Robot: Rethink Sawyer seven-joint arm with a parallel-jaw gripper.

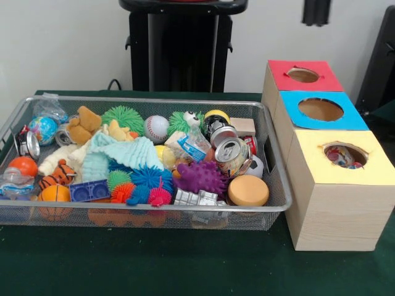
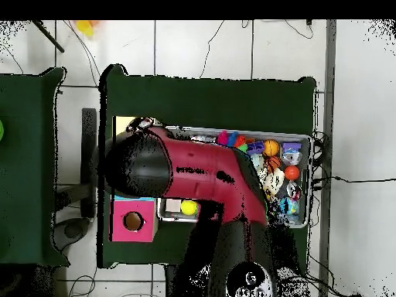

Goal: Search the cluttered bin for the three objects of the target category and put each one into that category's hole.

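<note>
Green worktop (image 1: 154, 265) carries the wire bin (image 1: 271, 206) of toys, boxes with holes (image 1: 336, 185) just beside it. Red arm (image 2: 209, 174) spans bin and boxes overhead. End effector in view high up, its jaws closed, so the bearing from it to any target can be judged.

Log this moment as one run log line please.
arm: red and black arm over bin, tool in view | bin: wire mesh bin cluttered | boxes: yellow-topped wooden box holds colourful item; red-topped box, blue-topped box look empty

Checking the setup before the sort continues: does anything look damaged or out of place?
The drink cans in the wire bin look crushed and lie tipped on their sides. The yellow box already holds something colourful in its hole. Nothing has spilled onto the table.
</note>
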